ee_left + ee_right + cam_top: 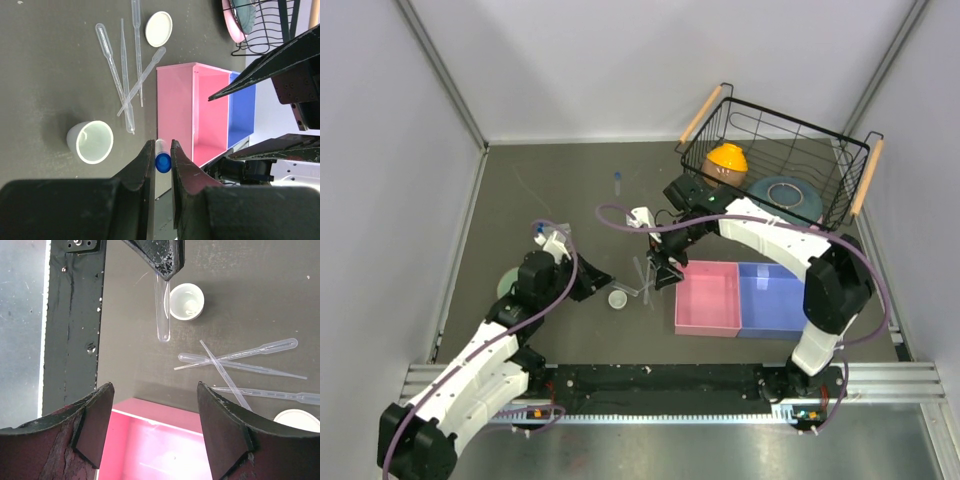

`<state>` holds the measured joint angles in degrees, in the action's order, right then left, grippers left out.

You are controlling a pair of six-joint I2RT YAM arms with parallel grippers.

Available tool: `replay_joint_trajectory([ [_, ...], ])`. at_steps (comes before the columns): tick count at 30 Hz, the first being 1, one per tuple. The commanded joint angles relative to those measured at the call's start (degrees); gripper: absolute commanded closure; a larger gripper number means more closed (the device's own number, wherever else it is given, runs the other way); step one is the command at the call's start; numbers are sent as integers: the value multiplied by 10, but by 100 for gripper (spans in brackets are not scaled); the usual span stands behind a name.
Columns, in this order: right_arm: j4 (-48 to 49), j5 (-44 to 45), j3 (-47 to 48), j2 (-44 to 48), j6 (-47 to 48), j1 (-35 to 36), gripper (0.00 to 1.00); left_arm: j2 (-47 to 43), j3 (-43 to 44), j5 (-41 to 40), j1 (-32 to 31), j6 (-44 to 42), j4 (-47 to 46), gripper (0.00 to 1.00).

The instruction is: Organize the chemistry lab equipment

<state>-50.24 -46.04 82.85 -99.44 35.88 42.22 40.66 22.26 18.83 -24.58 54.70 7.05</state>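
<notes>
My left gripper (160, 146) is shut on a small clear tube with a blue cap (163, 161), held well above the table near the pink bin's (192, 110) corner. In the top view that gripper (603, 280) sits left of a small round white dish (618, 298). Several thin clear pipettes (125, 75) lie crossed on the table, with a second flat white dish (159, 28) beyond them. My right gripper (154, 390) is open with nothing between its fingers, hovering over the pink bin's rim (165, 417) beside the pipettes (240, 365). Another blue-capped tube (618, 179) lies further back.
A pink bin (708, 298) and a blue bin (770, 298) stand side by side at the front right. A black wire basket (840, 175) at the back right holds an orange bowl (727, 160) and a teal plate (785, 195). A pale green bowl (505, 285) peeks from under the left arm.
</notes>
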Motion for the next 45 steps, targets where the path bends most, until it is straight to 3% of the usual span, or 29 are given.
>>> replay_joint_trajectory([
  [1,1,4,-6,41,22,7,32,-15,45,-35,-1,-57,66,96],
  [18,-8,14,-15,65,38,0,31,-33,134,-155,5,-163,242,95],
  [28,-8,8,-29,85,43,-22,31,-18,185,-213,16,-214,297,95],
  [45,-8,-29,-82,157,39,-139,30,-17,221,-219,93,-273,349,96],
])
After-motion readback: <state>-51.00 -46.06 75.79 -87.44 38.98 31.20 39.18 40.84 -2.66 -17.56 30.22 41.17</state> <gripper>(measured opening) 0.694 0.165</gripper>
